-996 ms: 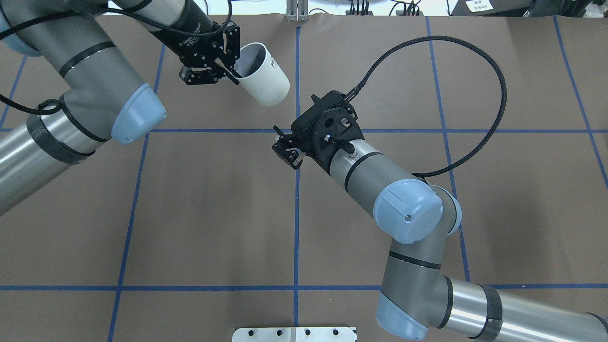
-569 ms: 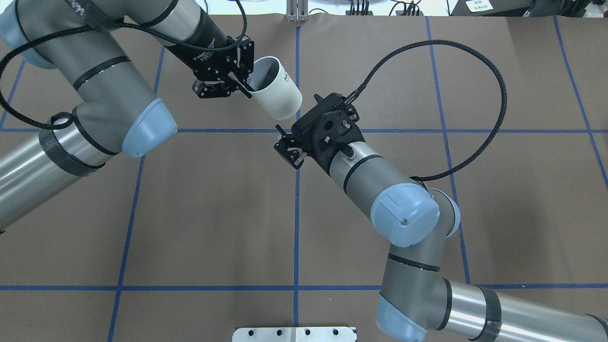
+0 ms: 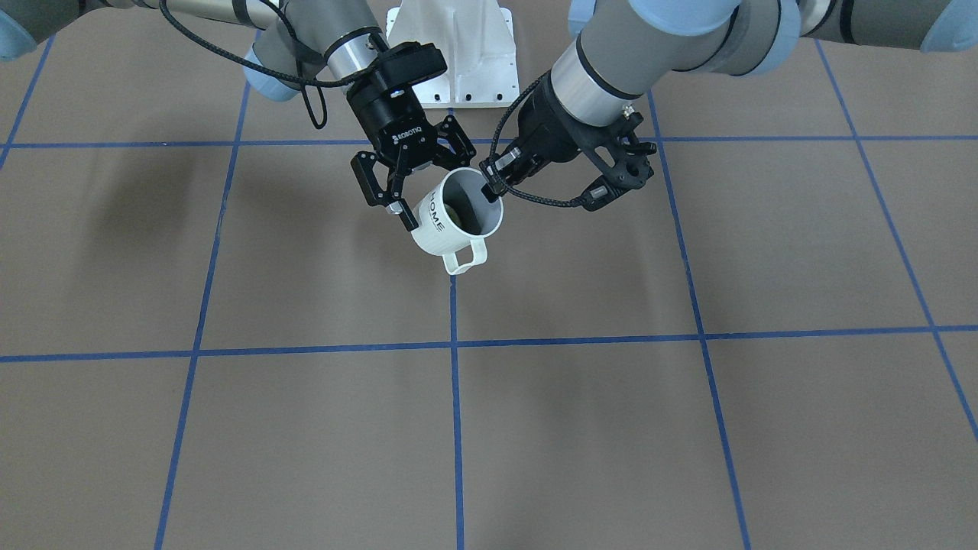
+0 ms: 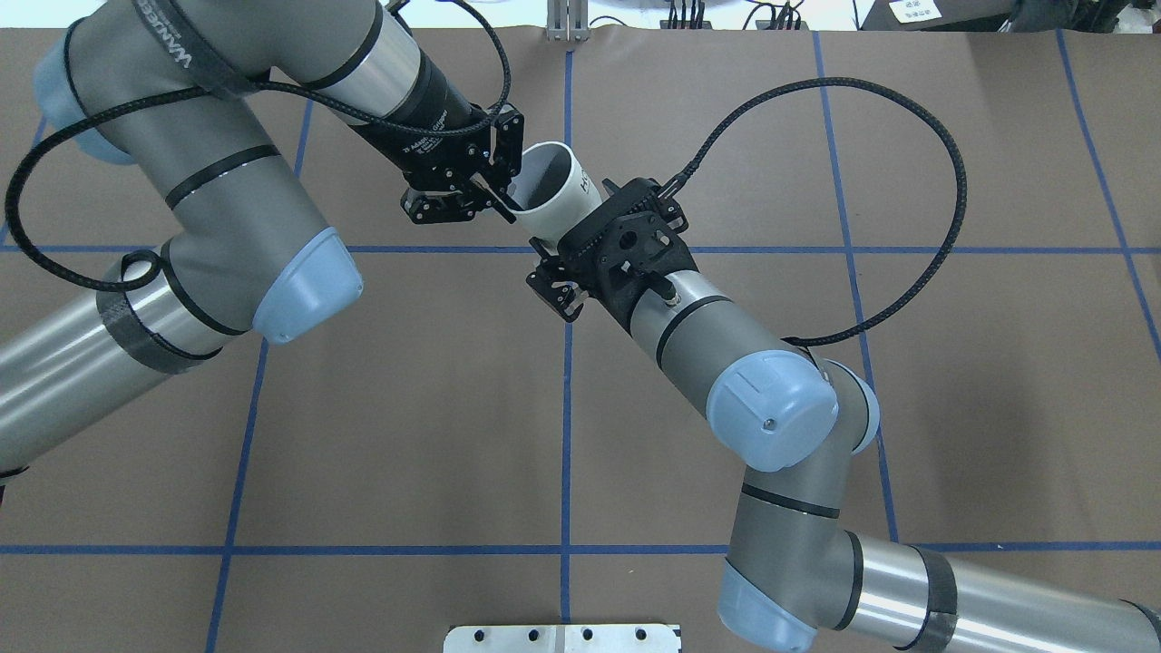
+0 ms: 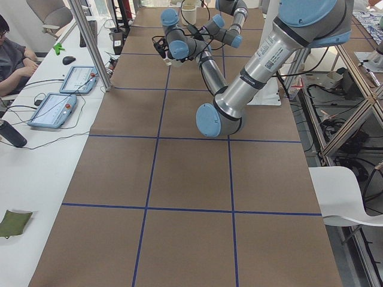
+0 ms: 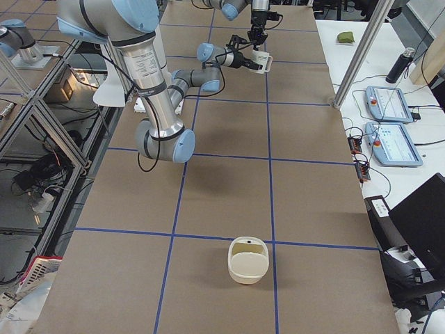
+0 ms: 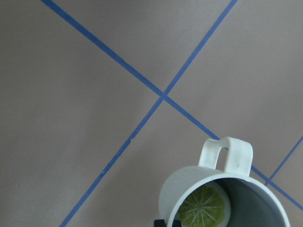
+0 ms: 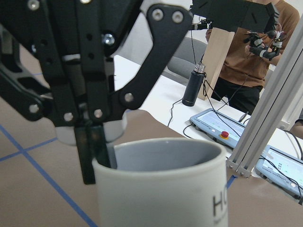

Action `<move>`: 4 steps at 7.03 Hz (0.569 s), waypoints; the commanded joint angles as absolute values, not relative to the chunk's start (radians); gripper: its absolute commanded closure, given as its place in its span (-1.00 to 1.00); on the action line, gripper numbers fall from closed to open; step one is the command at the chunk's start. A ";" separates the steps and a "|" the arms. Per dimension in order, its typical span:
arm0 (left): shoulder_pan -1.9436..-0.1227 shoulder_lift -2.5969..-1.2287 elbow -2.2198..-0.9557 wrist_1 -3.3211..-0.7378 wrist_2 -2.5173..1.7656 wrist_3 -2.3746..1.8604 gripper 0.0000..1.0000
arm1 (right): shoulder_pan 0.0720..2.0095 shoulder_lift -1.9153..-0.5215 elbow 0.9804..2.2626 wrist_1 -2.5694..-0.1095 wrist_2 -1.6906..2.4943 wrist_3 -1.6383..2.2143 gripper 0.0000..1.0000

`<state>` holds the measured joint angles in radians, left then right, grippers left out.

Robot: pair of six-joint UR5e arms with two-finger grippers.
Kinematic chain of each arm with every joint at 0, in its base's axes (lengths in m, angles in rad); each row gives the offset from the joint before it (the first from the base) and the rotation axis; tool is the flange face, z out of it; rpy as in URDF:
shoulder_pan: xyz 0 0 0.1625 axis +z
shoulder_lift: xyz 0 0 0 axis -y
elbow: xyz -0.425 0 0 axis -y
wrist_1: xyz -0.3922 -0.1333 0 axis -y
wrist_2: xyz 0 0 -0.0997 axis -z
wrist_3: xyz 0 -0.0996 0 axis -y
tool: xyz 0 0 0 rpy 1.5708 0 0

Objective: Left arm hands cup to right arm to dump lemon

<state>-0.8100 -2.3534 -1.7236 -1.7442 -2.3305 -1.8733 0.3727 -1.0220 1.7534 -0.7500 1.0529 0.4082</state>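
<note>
Above table point(image 3: 229, 428), cup point(image 3: 435, 233) in left pincer point(image 3: 494, 179)

Brown table point(image 3: 306, 252) gridded with blue tape point(image 3: 455, 412), cream basket point(image 6: 247, 270) on it, dark bottle point(image 6: 402, 65) on side bench point(image 6: 330, 66).

Cup point(image 3: 447, 225) above surface point(image 3: 229, 428) mid-line, lemon point(image 7: 204, 208) inside. Left end effector point(image 3: 495, 179) on its rim, right end effector point(image 3: 429, 192) against the opposite side. Basket point(image 6: 247, 275) near surface's right end.

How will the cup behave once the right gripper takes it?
The cup looks like rigid glazed ceramic, so it is probably slippery. The left gripper pinches only its rim, so it may pivot. The loose lemon could slide out.
</note>
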 commanded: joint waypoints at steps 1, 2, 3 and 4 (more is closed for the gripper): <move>-0.796 -2.356 -1.744 -1.744 -2.332 -1.881 1.00 | 0.373 -1.023 1.753 -0.750 1.052 0.408 -0.97; -0.789 -2.356 -1.755 -1.744 -2.332 -1.882 1.00 | 0.373 -1.023 1.753 -0.750 1.052 0.408 -0.97; -0.787 -2.356 -1.756 -1.744 -2.332 -1.882 1.00 | 0.373 -1.025 1.753 -0.750 1.051 0.408 -0.97; -0.787 -2.356 -1.756 -1.744 -2.332 -1.882 1.00 | 0.373 -1.023 1.753 -0.749 1.052 0.408 -0.85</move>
<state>-0.7888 -2.3561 -1.7543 -1.7441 -2.3315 -1.8819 0.3727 -1.0240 1.7534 -0.7499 1.0517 0.4080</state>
